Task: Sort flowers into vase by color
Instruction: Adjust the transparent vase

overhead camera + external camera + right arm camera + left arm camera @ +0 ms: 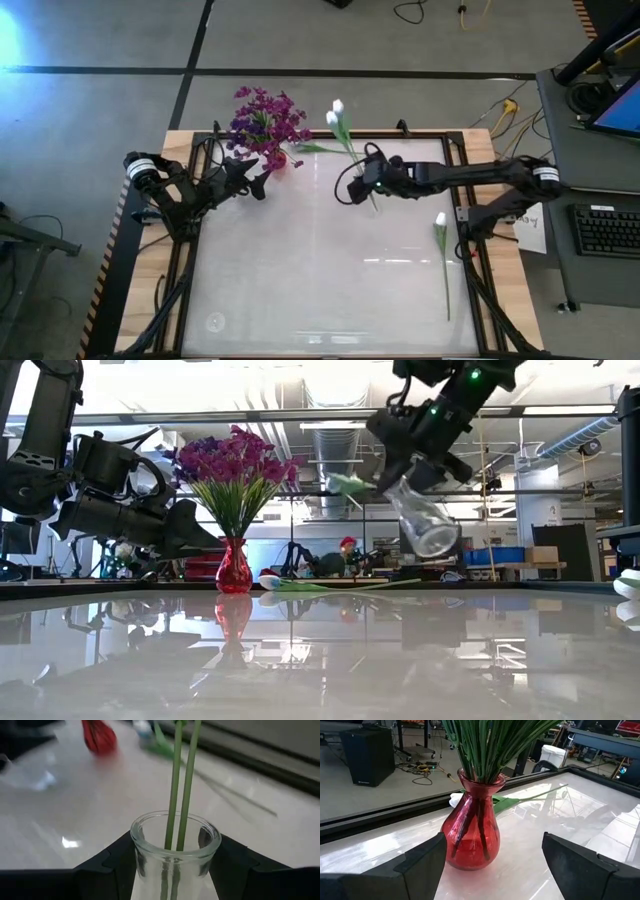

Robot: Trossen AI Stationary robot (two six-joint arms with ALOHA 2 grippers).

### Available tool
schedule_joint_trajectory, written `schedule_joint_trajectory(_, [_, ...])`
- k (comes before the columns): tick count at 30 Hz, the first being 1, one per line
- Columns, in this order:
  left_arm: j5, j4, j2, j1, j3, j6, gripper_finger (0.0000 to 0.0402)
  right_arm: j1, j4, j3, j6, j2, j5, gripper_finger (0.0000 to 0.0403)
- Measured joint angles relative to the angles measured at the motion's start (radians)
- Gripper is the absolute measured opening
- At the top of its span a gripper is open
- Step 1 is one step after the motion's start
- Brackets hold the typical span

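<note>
Clear glass vase [175,855] clamped in right gripper [172,865], lifted and tilted, two green stems inside, probably white buds [335,112]. Left gripper [492,865] spread wide facing red vase [472,832] holding purple flowers [265,120]. One white flower [442,250] lies at table's right edge.

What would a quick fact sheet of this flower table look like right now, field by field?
Red vase: upright on the table, holding the purple flowers
Clear vase: lifted and tilted in the right pincer, two green stems in it
Left pincer: open, facing the red vase
Loose white flower: lying on the table by its right edge
Another white flower: lying behind the red vase
</note>
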State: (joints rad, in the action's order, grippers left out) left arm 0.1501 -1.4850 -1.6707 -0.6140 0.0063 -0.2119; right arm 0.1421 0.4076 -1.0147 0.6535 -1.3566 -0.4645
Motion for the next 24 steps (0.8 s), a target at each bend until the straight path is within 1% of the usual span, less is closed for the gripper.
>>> schedule_joint_trajectory(4, [0.0,0.0,0.0,0.0,0.0,0.0,0.0312,0.002,-0.244,0.117,-0.062,0.052,-0.038,0.0195])
schedule_joint_trajectory(8, [0.0,0.0,0.0,0.0,0.0,0.0,0.0312,0.004,-0.58,0.271,-0.184,0.078,-0.1,0.0193])
schedule_joint_trajectory(13, [0.0,0.001,0.0,0.0,0.0,0.0,0.0312,0.009,-1.087,0.451,-0.399,0.056,-0.146,0.0194])
schedule_joint_trajectory(16, [0.0,0.001,0.0,0.0,0.0,0.0,0.0312,0.016,-1.333,0.534,-0.542,0.01,-0.166,0.0193])
schedule_joint_trajectory(18, [0.0,0.001,0.0,0.0,0.0,0.0,0.0312,0.016,-1.448,0.564,-0.627,-0.02,-0.169,0.0193])
schedule_joint_trajectory(20, [0.0,0.004,0.0,0.0,0.0,0.0,0.0312,0.016,-1.521,0.577,-0.695,-0.048,-0.167,0.0193])
schedule_joint_trajectory(24, [0.0,0.005,0.0,0.0,0.0,0.0,0.0312,0.022,-1.551,0.584,-0.776,-0.107,-0.165,0.0194])
